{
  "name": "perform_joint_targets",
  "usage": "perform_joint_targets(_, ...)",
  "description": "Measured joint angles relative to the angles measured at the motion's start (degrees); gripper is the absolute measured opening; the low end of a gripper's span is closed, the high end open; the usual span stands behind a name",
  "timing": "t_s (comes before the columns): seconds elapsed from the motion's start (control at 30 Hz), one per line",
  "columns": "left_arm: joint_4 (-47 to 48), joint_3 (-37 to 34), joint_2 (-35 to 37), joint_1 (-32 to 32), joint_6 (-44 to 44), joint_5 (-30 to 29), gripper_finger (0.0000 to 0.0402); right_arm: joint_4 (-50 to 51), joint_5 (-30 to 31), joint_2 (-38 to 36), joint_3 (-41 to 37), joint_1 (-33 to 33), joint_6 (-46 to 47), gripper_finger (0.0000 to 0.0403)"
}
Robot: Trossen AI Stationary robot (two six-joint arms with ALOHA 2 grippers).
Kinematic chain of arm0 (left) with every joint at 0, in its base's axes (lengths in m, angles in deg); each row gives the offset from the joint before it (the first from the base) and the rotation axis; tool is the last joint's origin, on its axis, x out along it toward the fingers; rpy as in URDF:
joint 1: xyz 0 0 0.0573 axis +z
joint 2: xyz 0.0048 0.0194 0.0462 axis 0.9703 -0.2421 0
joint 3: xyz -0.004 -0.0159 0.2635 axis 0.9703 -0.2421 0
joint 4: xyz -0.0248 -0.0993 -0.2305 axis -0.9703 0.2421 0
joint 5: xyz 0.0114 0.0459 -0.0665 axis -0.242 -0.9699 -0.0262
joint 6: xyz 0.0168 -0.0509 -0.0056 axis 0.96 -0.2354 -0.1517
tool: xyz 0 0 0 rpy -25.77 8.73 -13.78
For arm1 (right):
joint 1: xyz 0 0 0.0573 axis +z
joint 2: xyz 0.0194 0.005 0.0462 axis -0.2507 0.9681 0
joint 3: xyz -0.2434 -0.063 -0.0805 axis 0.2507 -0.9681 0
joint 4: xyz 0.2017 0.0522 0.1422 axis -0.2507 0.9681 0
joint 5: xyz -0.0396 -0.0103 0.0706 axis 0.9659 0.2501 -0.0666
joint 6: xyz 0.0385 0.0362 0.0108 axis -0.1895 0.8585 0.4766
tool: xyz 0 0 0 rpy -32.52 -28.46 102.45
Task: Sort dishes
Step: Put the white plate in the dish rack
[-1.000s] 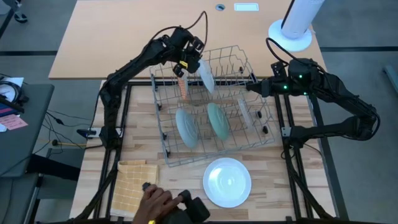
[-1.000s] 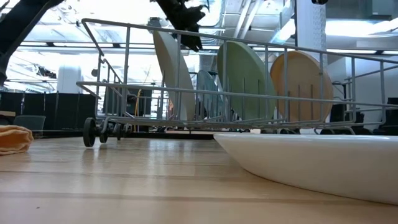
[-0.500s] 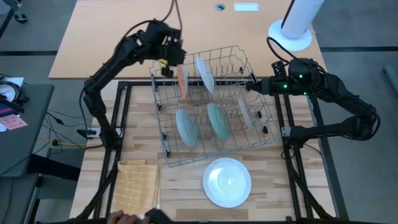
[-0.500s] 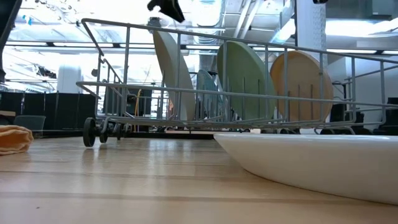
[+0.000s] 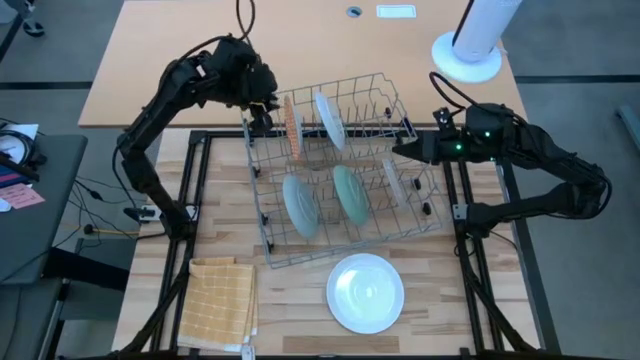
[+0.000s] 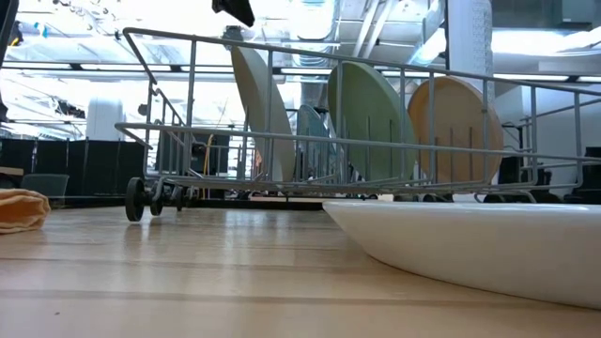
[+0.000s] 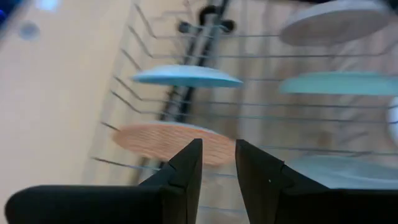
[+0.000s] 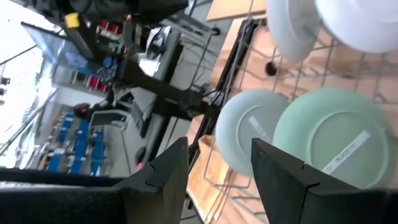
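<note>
A grey wire rack (image 5: 380, 86) stands mid-table with dishes on edge between its wires: an orange-red patterned plate (image 5: 293, 126), a white plate (image 5: 328, 118), two pale teal plates (image 5: 300, 205) (image 5: 350, 195) and a beige plate (image 5: 395, 182). One white plate (image 5: 366, 292) lies flat on the table near the front edge. My left gripper (image 5: 265, 108) hovers above the rack's far left corner, open by a narrow gap (image 7: 219, 155), nothing between its fingers. My right gripper (image 5: 400, 150) waits open (image 8: 219, 155) at the rack's right side.
A folded yellow checked cloth (image 5: 222, 300) lies at the near left. A white lamp base (image 5: 468, 55) stands at the far right. A bare tan tabletop (image 5: 200, 50) lies beyond the rack. The strip between the rack and the white plate is narrow.
My left gripper has drawn back from the white plate in the rack, rising and going toward the table's left edge; that plate stays standing between the wires. A person's hand at the near edge by the cloth has withdrawn out of view.
</note>
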Motion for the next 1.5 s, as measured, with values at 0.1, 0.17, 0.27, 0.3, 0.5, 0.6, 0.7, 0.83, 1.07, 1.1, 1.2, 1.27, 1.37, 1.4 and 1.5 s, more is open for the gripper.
perform_joint_targets(0.1, 1.5, 0.0, 0.0, -1.4, -7.0, 4.0, 0.0091, 0.0, 0.0, 0.0, 0.0, 1.6, -0.1, 0.0175)
perform_joint_targets(0.17, 1.4, 0.0, 0.4, -3.0, -11.4, 6.6, 0.0091, 0.0, 0.0, 0.0, 0.0, 2.0, -1.1, 0.0175)
perform_joint_targets(0.27, -1.1, 0.0, 1.4, -7.0, -16.8, 8.2, 0.0091, 0.2, -0.1, 0.0, 0.0, 2.2, -2.7, 0.0175)
perform_joint_targets(0.3, -2.3, 0.0, 1.8, -8.2, -18.5, 8.2, 0.0091, 0.2, -0.2, 0.0, 0.0, 2.2, -3.1, 0.0175)
perform_joint_targets(0.5, -11.9, 0.0, 1.8, -17.6, -28.6, 8.2, 0.0091, 2.9, -5.3, -0.6, 0.0, 3.8, -4.8, 0.0175)
perform_joint_targets(0.6, -15.8, 0.0, 1.8, -22.4, -34.2, 8.0, 0.0091, 6.7, -8.1, -1.5, 0.0, 6.3, -5.7, 0.0175)
perform_joint_targets(0.7, -17.6, 0.1, 1.0, -27.9, -41.0, 5.2, 0.0091, 11.6, -9.2, -2.6, 0.0, 9.7, -6.3, 0.0175)
perform_joint_targets(0.83, -18.3, 0.0, -0.1, -36.9, -51.2, -0.5, 0.0091, 18.3, -9.3, -4.0, 0.0, 13.7, -8.2, 0.0175)
perform_joint_targets(1.07, -18.5, 0.0, -5.4, -52.8, -66.4, -13.3, 0.0091, 28.7, -9.3, -5.5, 0.0, 19.7, -10.0, 0.0175)
perform_joint_targets(1.1, -18.3, -0.1, -6.2, -54.5, -69.1, -14.2, 0.0091, 29.6, -9.3, -5.5, 0.0, 20.6, -9.5, 0.0175)
perform_joint_targets(1.2, -19.3, -0.1, -8.7, -58.0, -78.0, -14.5, 0.0091, 30.7, -9.1, -5.7, 0.0, 22.9, -8.9, 0.0175)
perform_joint_targets(1.27, -20.3, -0.1, -10.3, -60.2, -83.0, -15.5, 0.0091, 30.6, -8.9, -5.7, 0.0, 24.2, -8.9, 0.0175)
perform_joint_targets(1.37, -22.2, 0.0, -12.8, -62.7, -87.3, -17.5, 0.0091, 30.6, -8.9, -5.5, 0.0, 25.9, -8.6, 0.0175)
perform_joint_targets(1.4, -22.0, 0.0, -13.5, -63.3, -88.6, -17.9, 0.0091, 30.6, -8.8, -5.5, 0.0, 26.5, -8.1, 0.0175)
perform_joint_targets(1.5, -19.8, 0.0, -15.4, -64.5, -91.9, -18.4, 0.0091, 30.7, -7.8, -5.5, 0.0, 28.6, -6.2, 0.0175)
